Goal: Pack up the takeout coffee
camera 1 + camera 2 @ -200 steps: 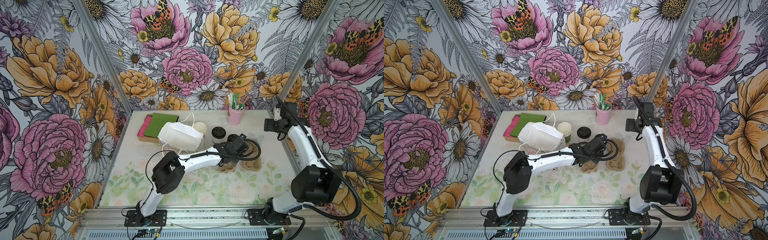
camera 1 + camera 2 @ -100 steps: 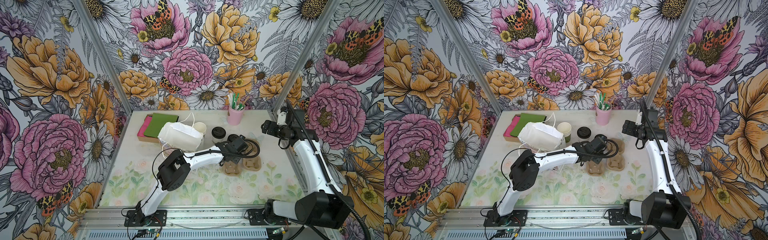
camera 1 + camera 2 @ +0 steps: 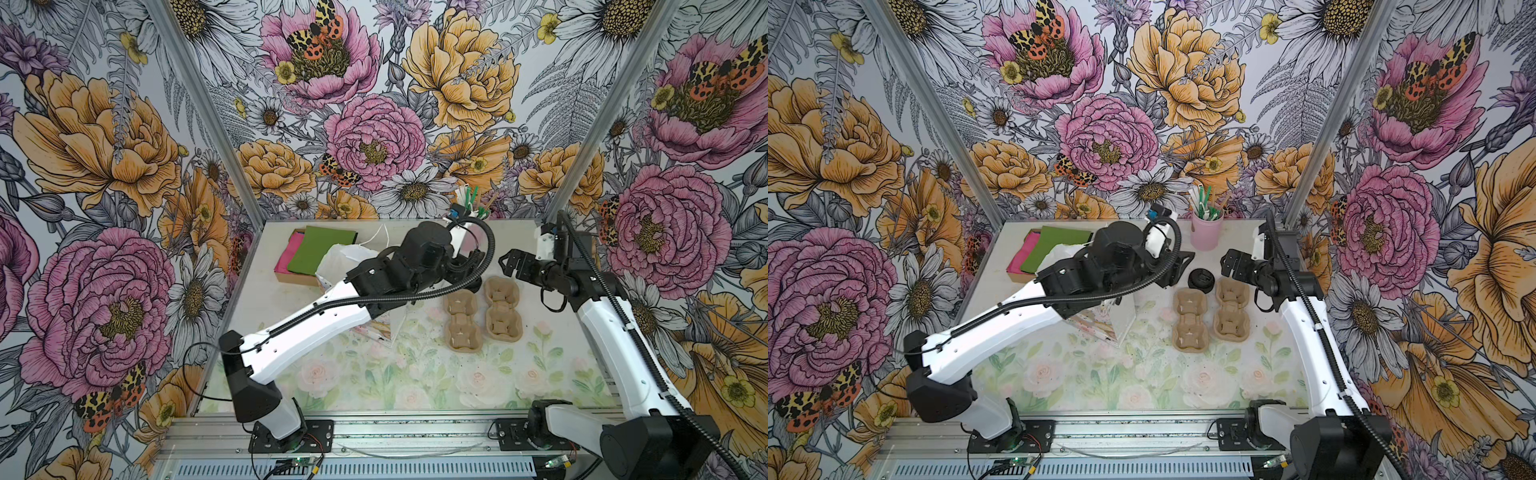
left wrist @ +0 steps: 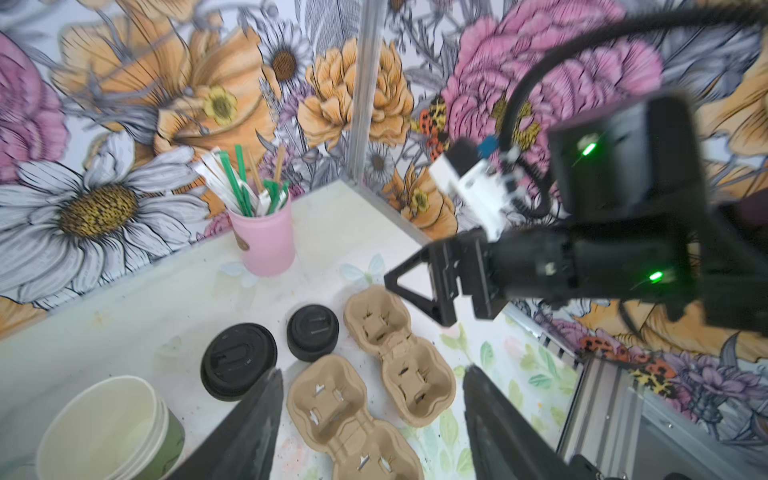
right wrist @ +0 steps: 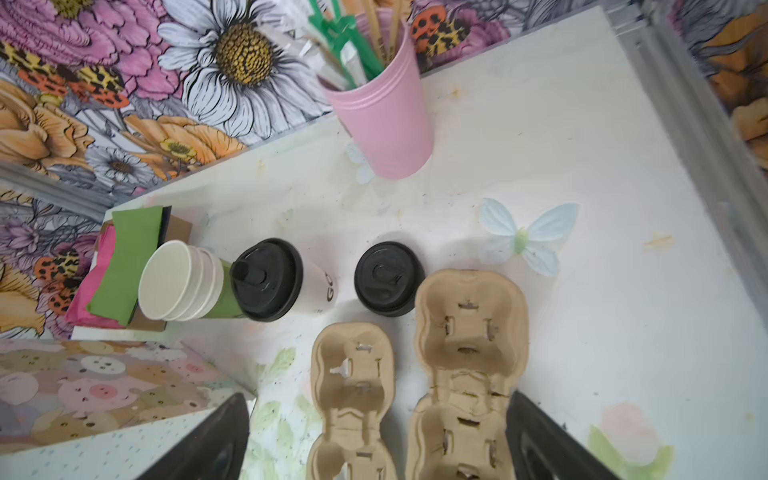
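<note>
takeout coffee (image 5: 282, 284) hidden by left arm (image 3: 316, 328) in both top views, carriers (image 5: 469, 353) cropped

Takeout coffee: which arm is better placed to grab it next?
Probably left: the left hand, open, is high above the table, on the takeout coffee's side. The right hand, also open, is farther off, with the loose lid between.

White paper coffee cup (image 5: 320, 291) with dark lettering and a round black plastic lid (image 5: 266, 279). Plain tan pulp cup carriers (image 5: 469, 332), pink plastic tumbler (image 5: 386, 124), green-and-white paper cup stack (image 5: 187, 286). The table (image 3: 415, 386) is pale pastel roses, and the walls (image 3: 374, 137) are loud pink-orange florals.
</note>
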Controlling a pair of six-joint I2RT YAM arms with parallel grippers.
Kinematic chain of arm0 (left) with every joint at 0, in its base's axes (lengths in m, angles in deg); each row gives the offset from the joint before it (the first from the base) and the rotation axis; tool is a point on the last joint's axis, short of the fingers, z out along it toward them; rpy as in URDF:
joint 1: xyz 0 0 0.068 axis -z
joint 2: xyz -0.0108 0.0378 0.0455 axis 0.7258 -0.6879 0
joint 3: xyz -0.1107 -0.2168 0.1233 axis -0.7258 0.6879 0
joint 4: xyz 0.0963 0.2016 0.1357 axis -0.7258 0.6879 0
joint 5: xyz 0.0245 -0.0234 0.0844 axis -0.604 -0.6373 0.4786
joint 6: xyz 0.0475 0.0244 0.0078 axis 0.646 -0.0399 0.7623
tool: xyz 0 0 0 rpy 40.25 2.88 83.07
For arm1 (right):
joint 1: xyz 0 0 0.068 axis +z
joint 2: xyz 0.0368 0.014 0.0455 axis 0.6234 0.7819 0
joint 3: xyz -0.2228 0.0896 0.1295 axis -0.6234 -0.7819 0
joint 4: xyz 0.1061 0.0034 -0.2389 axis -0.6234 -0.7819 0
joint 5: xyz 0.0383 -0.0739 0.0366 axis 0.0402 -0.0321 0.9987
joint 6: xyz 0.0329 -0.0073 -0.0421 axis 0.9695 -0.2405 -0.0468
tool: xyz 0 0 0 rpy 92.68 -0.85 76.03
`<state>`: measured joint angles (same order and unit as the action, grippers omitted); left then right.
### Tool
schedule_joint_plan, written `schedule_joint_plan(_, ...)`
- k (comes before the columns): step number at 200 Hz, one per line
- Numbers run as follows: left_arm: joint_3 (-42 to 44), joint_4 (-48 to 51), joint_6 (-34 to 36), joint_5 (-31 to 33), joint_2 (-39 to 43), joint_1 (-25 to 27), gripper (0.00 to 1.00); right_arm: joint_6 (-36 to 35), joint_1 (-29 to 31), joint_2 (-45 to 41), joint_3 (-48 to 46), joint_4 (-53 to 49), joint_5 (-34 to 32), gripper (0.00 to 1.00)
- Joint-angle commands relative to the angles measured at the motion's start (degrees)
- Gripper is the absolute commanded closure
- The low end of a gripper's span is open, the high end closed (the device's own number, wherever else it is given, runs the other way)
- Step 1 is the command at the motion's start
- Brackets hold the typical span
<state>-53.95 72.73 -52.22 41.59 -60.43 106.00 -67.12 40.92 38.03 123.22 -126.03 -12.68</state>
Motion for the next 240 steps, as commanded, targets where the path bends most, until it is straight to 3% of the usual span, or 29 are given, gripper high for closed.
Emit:
schedule_joint_plan(1, 5.4, 0.86, 2.82, 4.39, 4.89, -2.69, 0.27, 4.08, 6.53, -0.41, -1.75, 0.48, -6.62, 0.06)
schedule_joint_plan(29, 11.73, 1.01, 3.31, 6.45, 13.96, -8.37, 0.22, 6.59, 15.92, 2.61, -3.91, 0.44, -14.27, 0.09)
schedule_joint_plan(53, 17.73, 1.05, 2.47, 4.55, 20.7, -15.9, 0.18, 7.91, 20.35, 6.11, -5.48, 0.57, -18.51, 0.14)
schedule_joint_plan(90, 23.72, 2.02, 0.79, -2.48, 27.05, -28.25, 0.13, 9.83, 24.35, 12.92, -6.07, 0.95, -20.11, 0.19)
schedule_joint_plan(154, 26.73, 4.56, 0.42, -15.32, 28.96, -46.52, 0.1, 14.07, 26.74, 19.68, -9.39, 5.69, -17.7, 0.29)
schedule_joint_plan(183, 29.12, 4.43, 0.16, -18.03, 28.17, -50.59, 0.1, 14.76, 26.93, 20.31, -10.97, 6.8, -18.47, 0.35)
schedule_joint_plan(240, 31.31, 3.97, 0.97, -18.05, 28.02, -52.12, 0.1, 14.1, 27.07, 22.89, -11.01, 7.95, -17.2, 0.48)
